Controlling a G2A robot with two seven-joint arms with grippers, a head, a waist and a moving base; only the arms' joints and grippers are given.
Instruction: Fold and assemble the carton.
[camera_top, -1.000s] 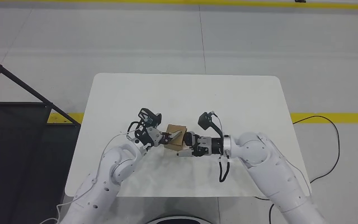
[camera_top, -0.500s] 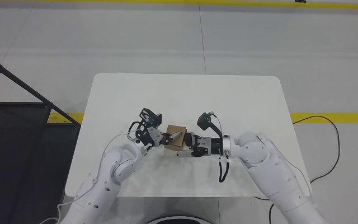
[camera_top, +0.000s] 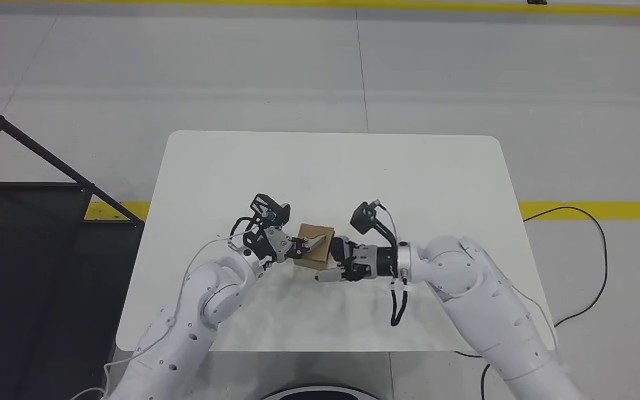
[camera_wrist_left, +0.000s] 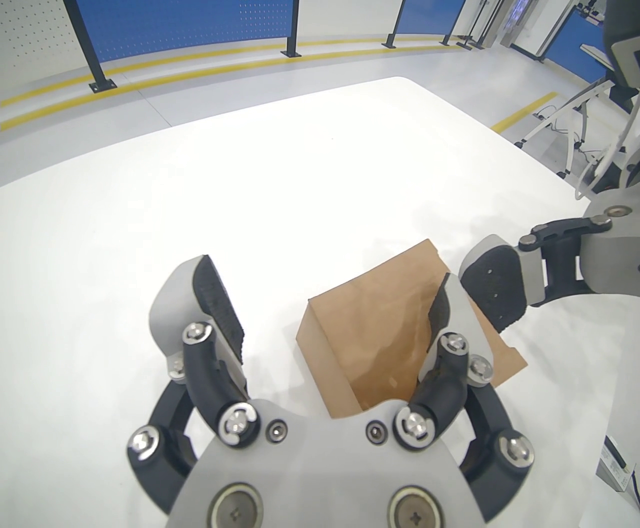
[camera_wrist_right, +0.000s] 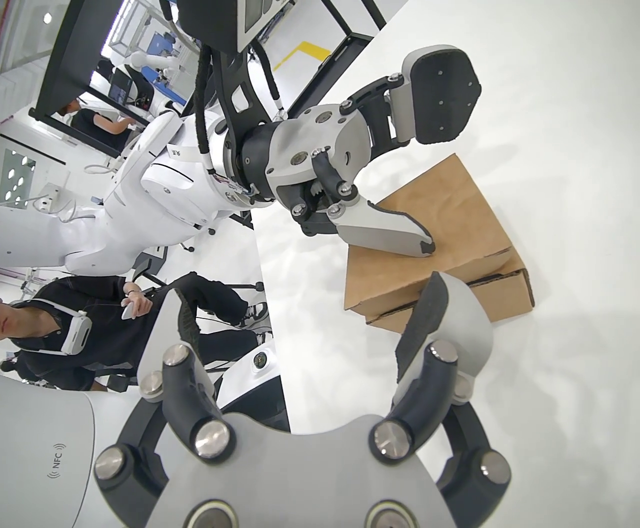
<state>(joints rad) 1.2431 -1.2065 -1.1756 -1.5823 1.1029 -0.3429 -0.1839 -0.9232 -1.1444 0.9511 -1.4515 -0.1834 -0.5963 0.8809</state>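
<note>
Carton (camera_wrist_left: 380, 340): I judge it light, crushable; hold at folded edges | left gripper (camera_wrist_left: 327, 280), right gripper (camera_wrist_right: 307, 295): spread wide, empty.

White table (camera_top: 430, 170) on pale grey floor (camera_top: 200, 60) with yellow lines (camera_top: 580, 210).

Left gripper (camera_wrist_left: 327, 280) spread wide, one finger on the carton (camera_wrist_left: 370, 325); right gripper (camera_wrist_right: 307, 290) spread just beside it.

Brown carton (camera_wrist_left: 380, 330), partly folded, on table
</note>
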